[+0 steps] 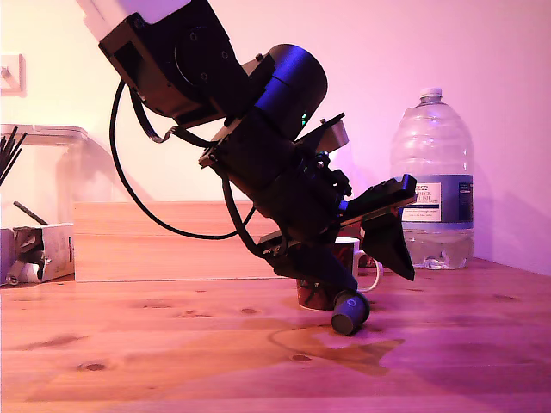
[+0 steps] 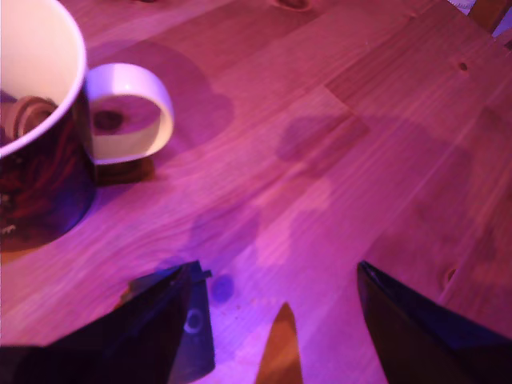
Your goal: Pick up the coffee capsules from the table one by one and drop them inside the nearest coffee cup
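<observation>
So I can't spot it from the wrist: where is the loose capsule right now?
In the exterior view the capsule lies on its side on the table, just in front of the cup, toward that view's right, below the gripper.

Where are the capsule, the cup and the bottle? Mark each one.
capsule [image 1: 349, 312], exterior view, on its dark side wall.
cup [image 2: 48, 172], wrist view, on its dark patterned outer wall.
bottle [image 1: 435, 146], exterior view, on the clear body above the label.

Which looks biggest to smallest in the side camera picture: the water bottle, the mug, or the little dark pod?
1. Water bottle.
2. Mug, though the arm hides most of it.
3. Coffee capsule, clearly smallest, even though it sits nearer the camera.
</observation>
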